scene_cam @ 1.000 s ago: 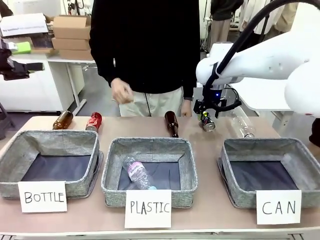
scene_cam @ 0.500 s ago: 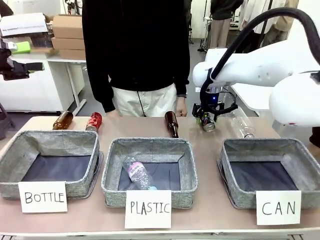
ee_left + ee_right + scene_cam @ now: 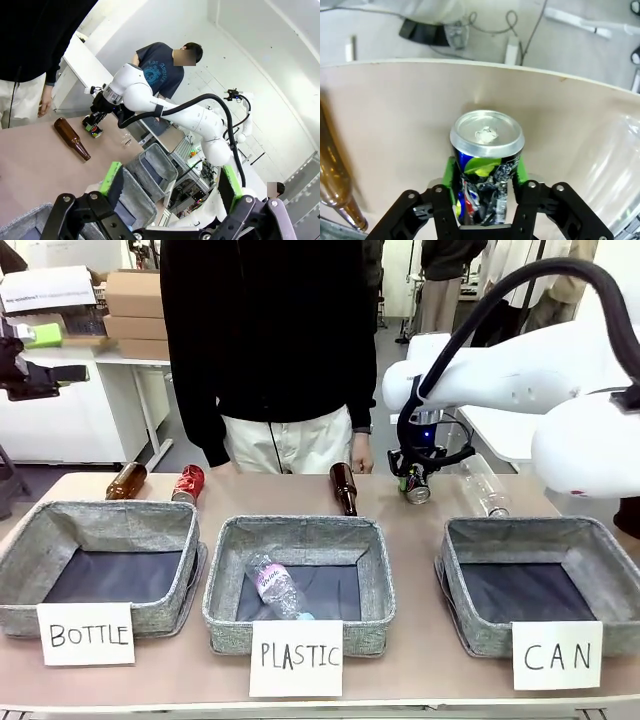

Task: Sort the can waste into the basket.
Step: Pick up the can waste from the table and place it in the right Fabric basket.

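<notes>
A crushed black can (image 3: 482, 170) with green-yellow marks and a silver top sits between the green pads of my right gripper (image 3: 485, 175), which is shut on it. From the front, this can (image 3: 417, 488) and the right gripper (image 3: 412, 478) are at the far side of the table, behind the grey basket (image 3: 530, 526) marked "CAN". The red can (image 3: 188, 482) lies at the far left. My left gripper (image 3: 170, 185) is open with nothing between its fingers, looking across at the black can (image 3: 94, 129).
Brown bottles lie at the far left (image 3: 126, 480) and far middle (image 3: 343, 487). A clear plastic bottle (image 3: 485, 488) lies right of the held can. The "PLASTIC" basket (image 3: 300, 530) holds a clear bottle (image 3: 273, 585); the "BOTTLE" basket (image 3: 100, 512) stands left. A person stands across the table.
My right gripper has closed its fingers on the black can and moved slightly down. The person's raised hand has dropped to the side.
</notes>
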### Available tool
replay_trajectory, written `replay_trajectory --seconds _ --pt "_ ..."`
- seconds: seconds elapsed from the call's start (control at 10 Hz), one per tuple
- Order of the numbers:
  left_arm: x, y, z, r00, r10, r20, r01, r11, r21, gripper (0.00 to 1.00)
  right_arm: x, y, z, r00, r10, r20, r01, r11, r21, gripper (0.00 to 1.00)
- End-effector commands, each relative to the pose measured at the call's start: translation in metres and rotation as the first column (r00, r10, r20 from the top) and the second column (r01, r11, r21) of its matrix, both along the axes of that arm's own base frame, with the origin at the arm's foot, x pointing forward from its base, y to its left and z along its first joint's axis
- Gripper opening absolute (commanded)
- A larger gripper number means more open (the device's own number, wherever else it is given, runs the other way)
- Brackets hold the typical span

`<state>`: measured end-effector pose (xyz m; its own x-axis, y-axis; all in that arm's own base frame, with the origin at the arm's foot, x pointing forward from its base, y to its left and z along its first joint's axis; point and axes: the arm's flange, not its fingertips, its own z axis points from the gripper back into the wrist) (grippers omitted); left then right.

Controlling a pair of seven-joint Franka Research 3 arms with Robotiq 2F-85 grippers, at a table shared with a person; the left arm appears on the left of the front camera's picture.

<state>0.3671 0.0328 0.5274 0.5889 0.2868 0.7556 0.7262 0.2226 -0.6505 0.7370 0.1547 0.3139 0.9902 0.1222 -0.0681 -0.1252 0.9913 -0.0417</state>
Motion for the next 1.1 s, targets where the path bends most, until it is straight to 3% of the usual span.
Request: replay_trajectory --seconds 0.0,0.6,0.7,0.8,0.9,1.0 --pt "0.000 0.000 0.000 1.000 -0.005 0.014 0.005 1.000 0.008 1.00 0.011 0.001 0.003 1.000 -0.027 0.004 0.027 0.998 -0.061 0.00" --pt "0.000 0.000 0.000 1.000 -0.005 0.014 0.005 1.000 0.008 1.00 0.006 -0.004 0.008 1.000 -0.021 0.000 0.021 1.000 -0.022 0.00" --pt "0.000 0.000 0.000 1.000 -0.005 0.014 0.005 1.000 0.008 1.00 -0.001 -0.010 0.022 1.000 -0.003 0.002 0.003 1.000 0.021 0.00" --pt "0.000 0.000 0.000 1.000 -0.005 0.014 0.005 1.000 0.008 1.00 -0.024 -0.024 0.058 1.000 0.030 -0.007 -0.029 0.997 0.072 0.00" --pt "0.000 0.000 0.000 1.000 -0.005 0.014 0.005 1.000 0.008 1.00 -0.061 -0.044 0.101 0.995 0.094 -0.033 -0.089 0.987 0.133 0.00" --pt "0.000 0.000 0.000 1.000 -0.005 0.014 0.005 1.000 0.008 1.00 -0.114 -0.064 0.142 0.989 0.150 0.004 -0.149 0.979 0.137 0.00"
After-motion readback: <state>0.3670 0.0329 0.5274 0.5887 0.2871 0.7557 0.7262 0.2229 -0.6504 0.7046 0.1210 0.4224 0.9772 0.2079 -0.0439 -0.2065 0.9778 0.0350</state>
